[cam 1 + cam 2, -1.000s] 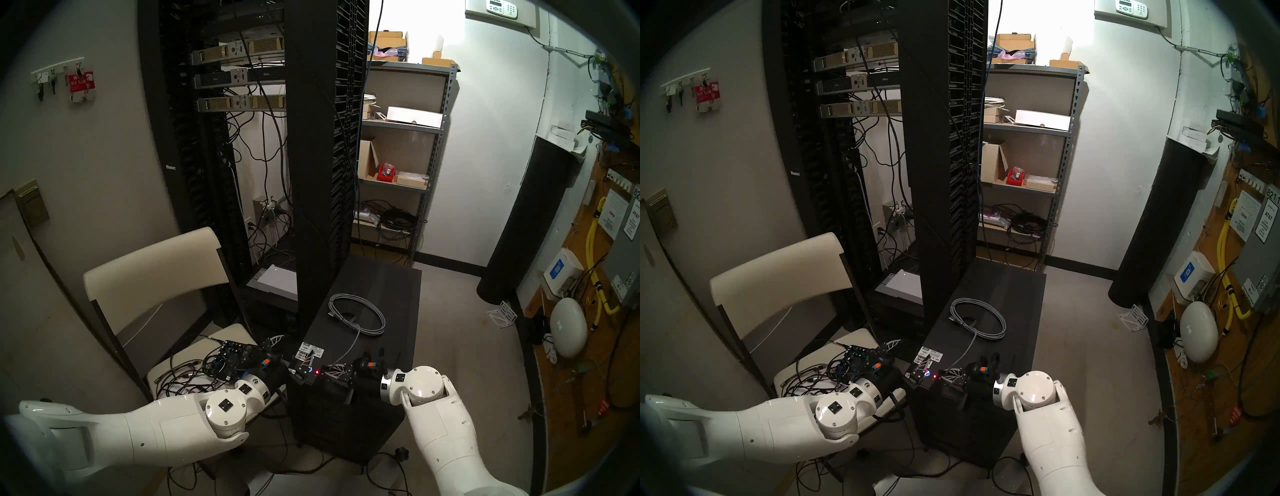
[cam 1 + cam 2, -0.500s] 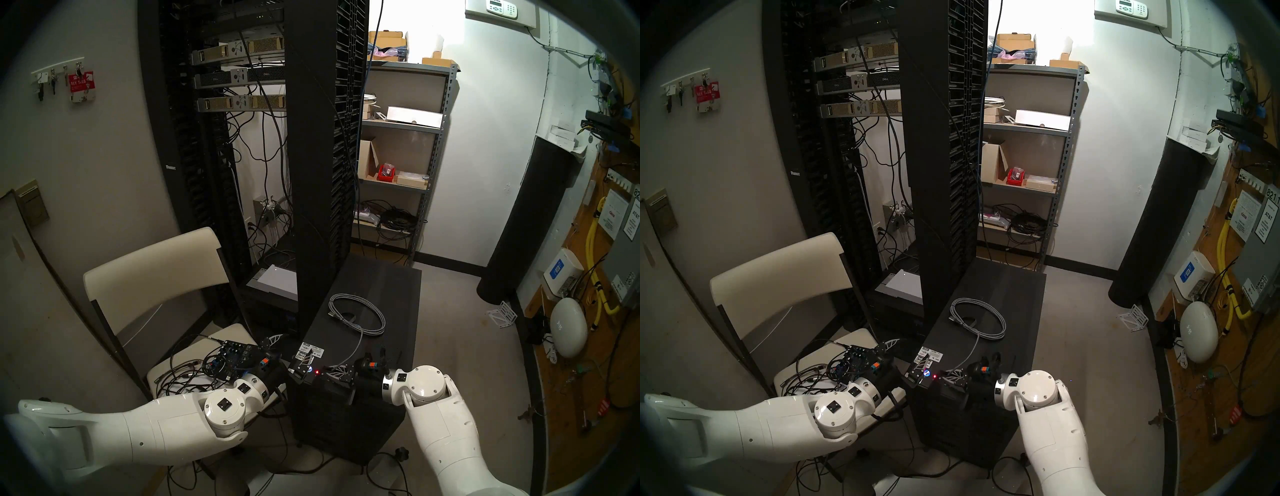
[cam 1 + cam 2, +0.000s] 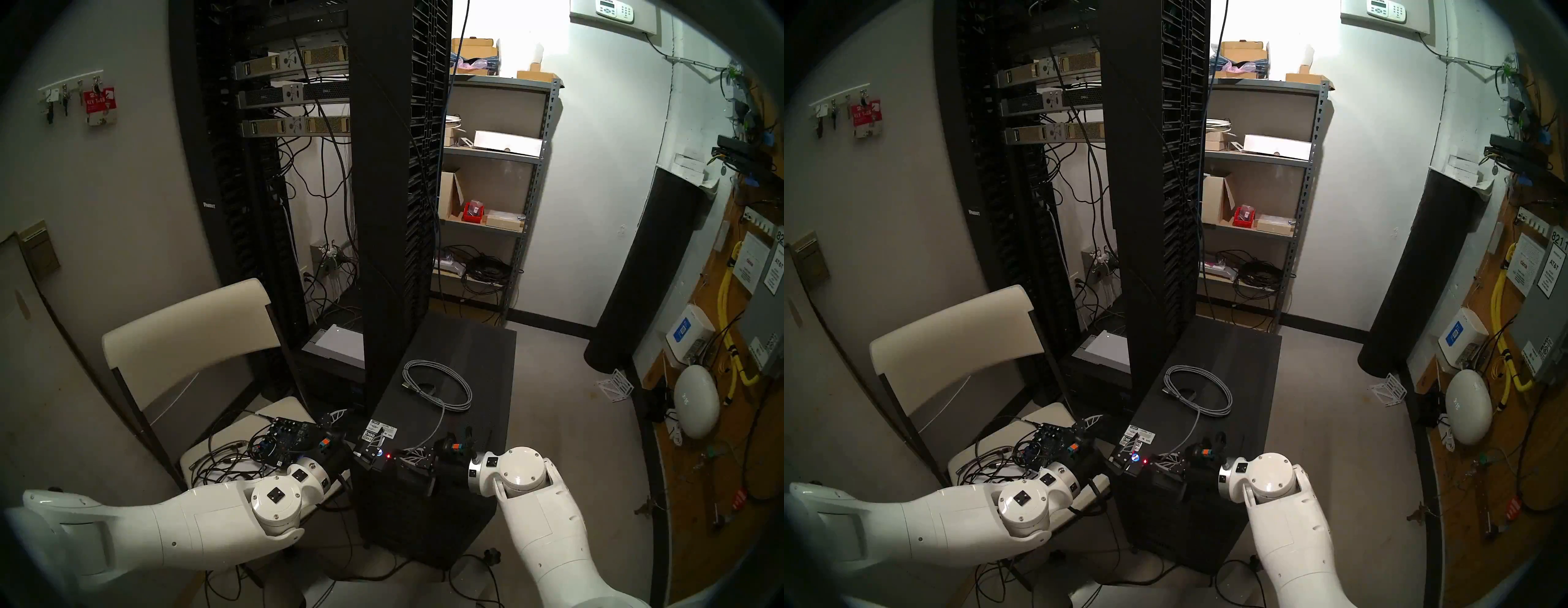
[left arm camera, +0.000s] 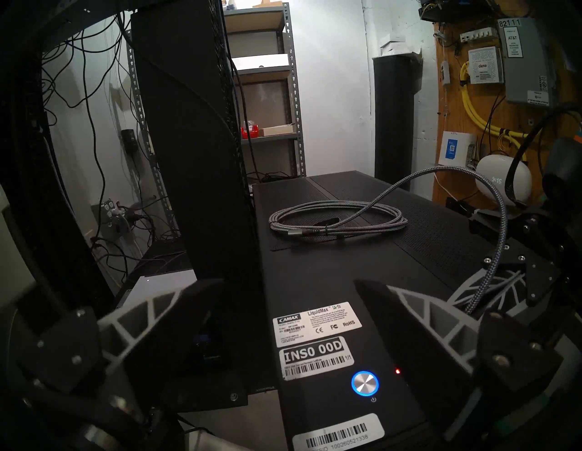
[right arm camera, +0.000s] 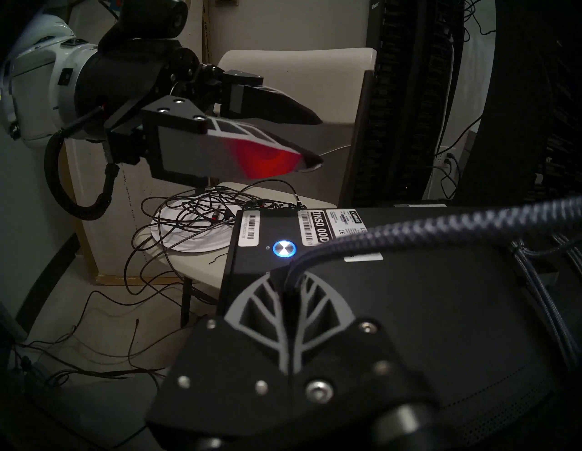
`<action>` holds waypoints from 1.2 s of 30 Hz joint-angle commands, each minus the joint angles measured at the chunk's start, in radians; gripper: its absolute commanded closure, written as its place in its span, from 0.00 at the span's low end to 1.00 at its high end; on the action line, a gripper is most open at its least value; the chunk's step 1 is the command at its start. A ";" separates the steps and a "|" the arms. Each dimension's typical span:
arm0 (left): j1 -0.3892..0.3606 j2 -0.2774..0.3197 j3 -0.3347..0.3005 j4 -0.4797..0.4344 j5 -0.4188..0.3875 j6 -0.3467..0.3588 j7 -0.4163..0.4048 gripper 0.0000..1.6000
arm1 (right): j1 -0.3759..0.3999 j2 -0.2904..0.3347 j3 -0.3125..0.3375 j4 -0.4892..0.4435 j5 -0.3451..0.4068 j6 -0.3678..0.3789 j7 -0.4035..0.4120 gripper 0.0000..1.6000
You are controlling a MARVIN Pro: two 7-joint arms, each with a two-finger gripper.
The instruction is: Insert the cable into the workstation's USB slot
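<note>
Cable [image 3: 439, 384] coiled atop workstation [image 3: 466, 361].

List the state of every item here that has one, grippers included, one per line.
Right gripper: shut on the cable's end, over the workstation's front edge.
Left gripper: open, empty, above the stickers.
Cable: mostly coiled on the workstation's top, one end lifted.
Workstation: powered on.
Power button: lit blue.
Small light: glowing red.
</note>
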 commanded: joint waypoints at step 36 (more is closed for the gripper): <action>-0.011 0.004 -0.010 -0.011 -0.001 -0.011 0.003 0.00 | -0.085 0.018 0.005 -0.020 0.040 -0.001 -0.004 0.57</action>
